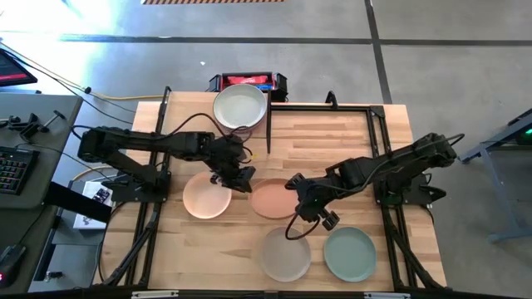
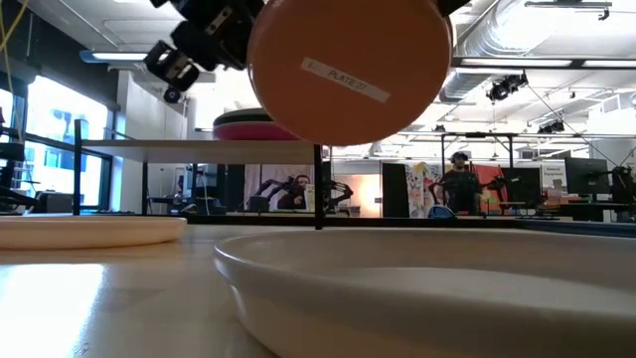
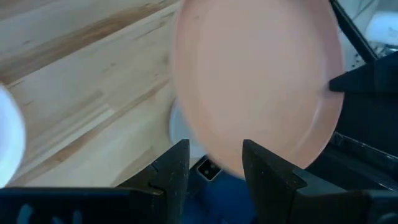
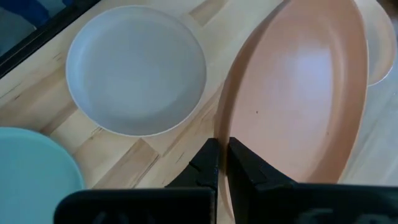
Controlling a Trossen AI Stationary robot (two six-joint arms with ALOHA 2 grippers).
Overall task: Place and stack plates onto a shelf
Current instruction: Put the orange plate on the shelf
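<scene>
A salmon-orange plate (image 1: 273,201) hangs tilted above the middle of the table, its labelled underside (image 2: 348,70) facing the near edge. My right gripper (image 4: 221,155) is shut on its rim. At the plate's far-left rim my left gripper (image 3: 214,168) stands open; whether it touches the plate I cannot tell. A peach plate (image 1: 206,198), a beige plate (image 1: 287,253) and a sage green plate (image 1: 350,253) lie flat on the table. On the raised shelf (image 2: 149,149) at the far edge sits a stack topped by an off-white plate (image 1: 240,106). My right gripper pinches the salmon-orange plate's rim (image 4: 219,134) between its two fingers, on the plate's right side. The fingers slant down from the table's right. The plate is lifted clear of the table and tilted.
The shelf's thin dark upright (image 1: 268,133) stands just beyond the held plate. Black frame rails (image 1: 378,141) run along both sides of the table. The beige plate (image 2: 427,288) fills the near foreground of the low view. People and desks show in the room behind.
</scene>
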